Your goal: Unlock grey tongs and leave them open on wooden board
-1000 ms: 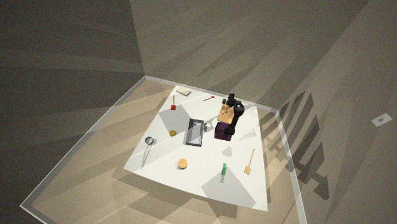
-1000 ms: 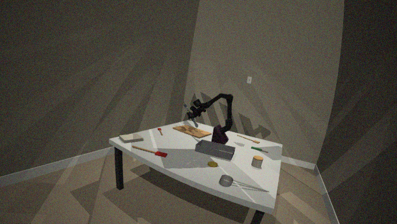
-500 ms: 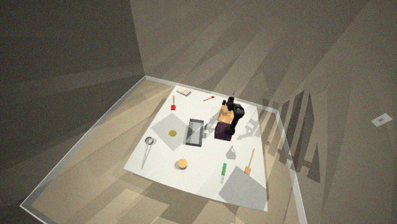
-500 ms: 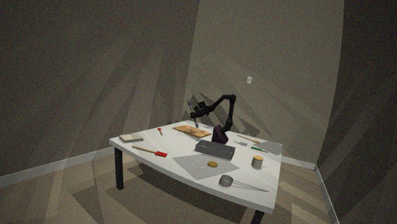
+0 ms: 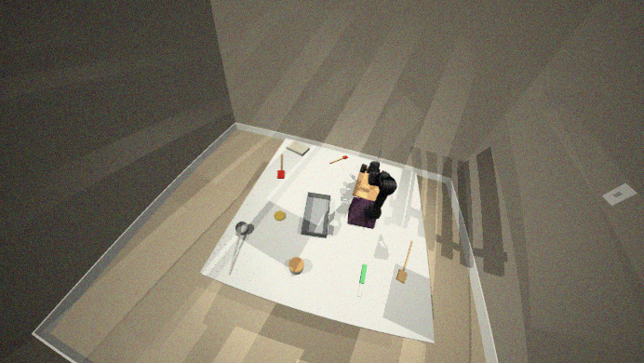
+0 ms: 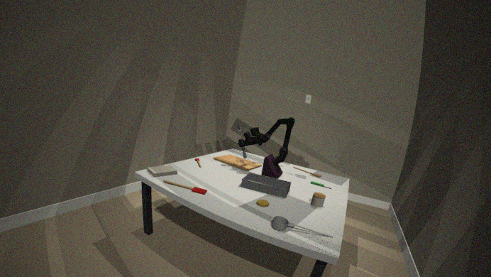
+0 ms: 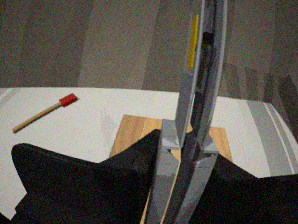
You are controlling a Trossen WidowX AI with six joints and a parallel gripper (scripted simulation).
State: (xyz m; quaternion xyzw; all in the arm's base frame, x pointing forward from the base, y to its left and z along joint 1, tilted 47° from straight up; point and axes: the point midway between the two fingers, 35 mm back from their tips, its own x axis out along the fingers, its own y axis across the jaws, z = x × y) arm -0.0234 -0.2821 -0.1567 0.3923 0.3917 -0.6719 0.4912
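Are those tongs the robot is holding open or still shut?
Shut. In the wrist view the tongs' two arms run side by side with barely a gap, clamped in the gripper above the board.

white table (image 6: 227, 199) on dark legs. directly on top: wooden board (image 6: 237, 162), grey roasting tin (image 6: 265, 185), purple arm base (image 6: 272, 167), red spatula (image 6: 185, 187), strainer (image 6: 282, 224), yellow disc (image 6: 262, 203), green-handled tool (image 6: 320, 185).

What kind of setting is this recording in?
Likely a kitchen-style tabletop test cell in a bare room: a white table holds a roasting tin, a wooden board and scattered utensils, while the arm's jaws grip grey tongs.
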